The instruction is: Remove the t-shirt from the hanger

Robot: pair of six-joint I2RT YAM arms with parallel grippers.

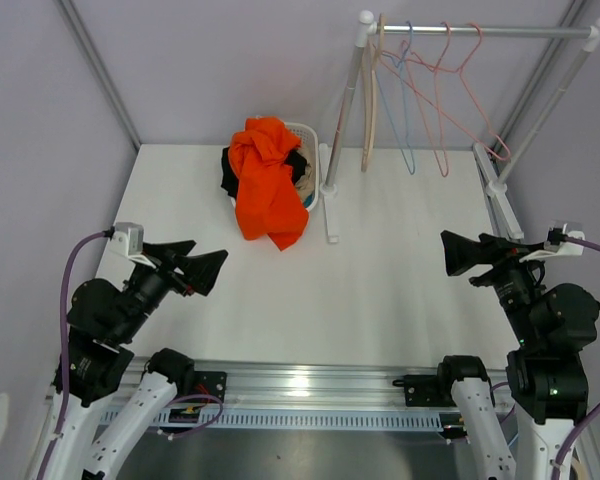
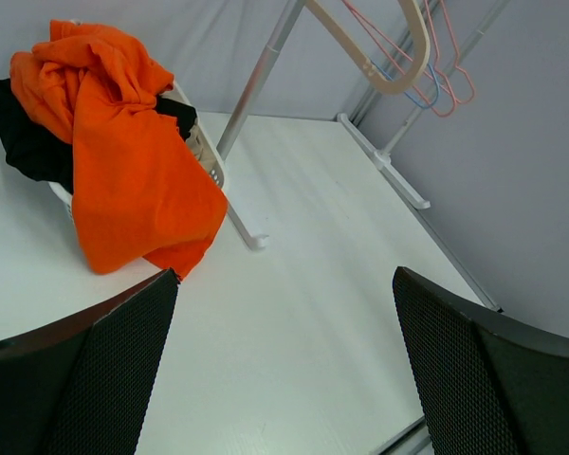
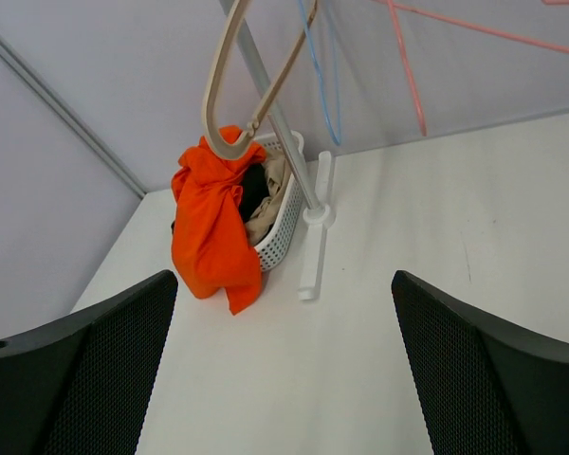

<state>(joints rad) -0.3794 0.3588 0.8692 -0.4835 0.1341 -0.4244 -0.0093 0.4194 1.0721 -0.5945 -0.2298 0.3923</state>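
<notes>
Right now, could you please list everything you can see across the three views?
T-shirt: one, orange, draped over the basket onto the table
Black garment: one, black, basket's left side
Beige garment: one, beige, inside the basket
Basket: one, white, far table edge beside the rack
Rack: one, white and silver, far right
Hangers: four, one beige, one blue, two pink, bare on the rack
Table: one, white, under everything
Left gripper: one, black, open, near left
Right gripper: one, black, open, near right

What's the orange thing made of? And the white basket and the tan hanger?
The orange t-shirt looks like soft matte cloth: it crumples and drapes in folds. The white basket seems plastic, its wall a moulded grid of holes. The tan hanger is smooth and evenly curved, wood or plastic; I cannot tell.
</notes>
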